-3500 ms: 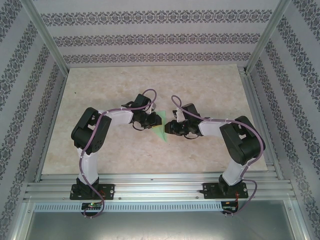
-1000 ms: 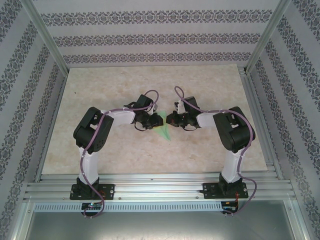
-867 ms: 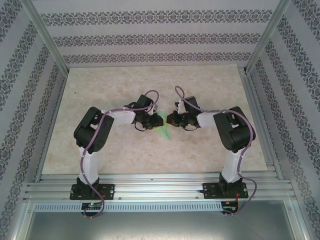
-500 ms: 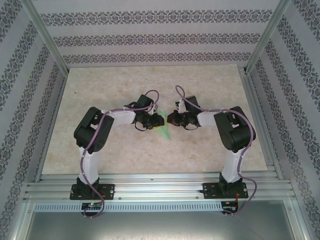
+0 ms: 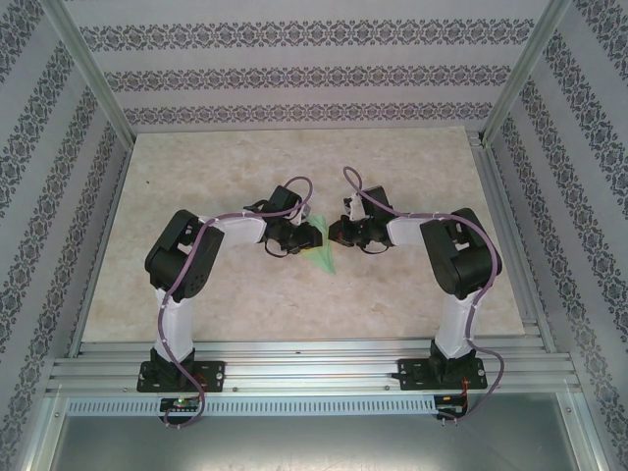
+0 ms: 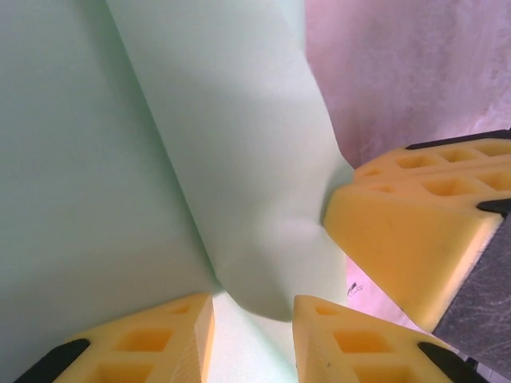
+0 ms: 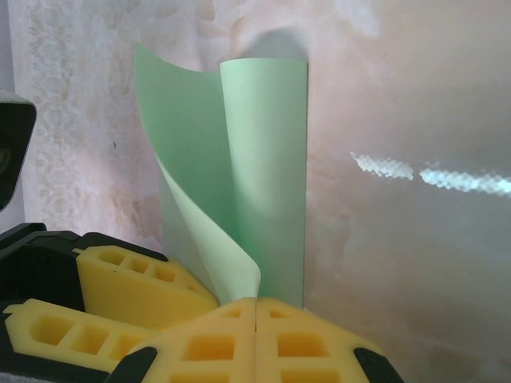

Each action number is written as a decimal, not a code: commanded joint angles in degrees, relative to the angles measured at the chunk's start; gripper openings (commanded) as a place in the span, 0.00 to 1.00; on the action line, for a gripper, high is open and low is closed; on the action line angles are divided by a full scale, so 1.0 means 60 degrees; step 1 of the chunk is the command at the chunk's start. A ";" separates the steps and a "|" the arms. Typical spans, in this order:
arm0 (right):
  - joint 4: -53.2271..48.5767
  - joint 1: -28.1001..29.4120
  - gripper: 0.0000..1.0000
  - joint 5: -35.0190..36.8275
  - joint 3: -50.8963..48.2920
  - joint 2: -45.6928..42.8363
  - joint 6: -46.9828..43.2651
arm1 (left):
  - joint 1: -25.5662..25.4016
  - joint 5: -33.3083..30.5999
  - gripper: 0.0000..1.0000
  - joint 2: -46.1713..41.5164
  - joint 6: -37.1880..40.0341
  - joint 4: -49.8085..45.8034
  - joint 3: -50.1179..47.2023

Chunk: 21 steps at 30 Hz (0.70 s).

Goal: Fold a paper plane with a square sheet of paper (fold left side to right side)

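Mint-green, flimsy, likely best pinched at an edge, the square sheet of paper (image 5: 320,259) is curling at the desk (image 5: 245,167) centre; left jaws, nine o'clock, are straddling its flap part-open, right jaws, three o'clock, sitting closed at its edge.

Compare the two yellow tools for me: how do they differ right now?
The left tool has its fingers apart, with a fold of the green paper between them; the right tool has its fingers pressed together, tips at the paper's edge. Both have yellow fingers and meet over the same sheet.
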 commanded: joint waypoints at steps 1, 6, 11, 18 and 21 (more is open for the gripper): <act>0.0021 -0.0068 0.01 0.0078 0.0224 0.0243 -0.0231 | -0.0108 -0.0162 0.34 0.0221 0.0081 -0.0160 0.0053; 0.0082 0.0036 0.02 -0.0112 0.0220 0.0183 -0.0271 | -0.0121 -0.0165 0.33 0.0256 0.0081 -0.0167 0.0096; -0.0054 0.0023 0.03 0.0041 0.0320 0.0285 -0.0346 | -0.0155 -0.0193 0.33 0.0316 0.0086 -0.0200 0.0170; -0.0141 0.0021 0.03 0.0043 0.0491 0.0404 -0.0392 | -0.0271 -0.0657 0.29 0.0541 0.0335 -0.0863 0.0451; -0.0131 0.0036 0.03 -0.0008 0.0520 0.0417 -0.0401 | -0.0312 -0.0755 0.29 0.0573 0.0379 -0.0951 0.0485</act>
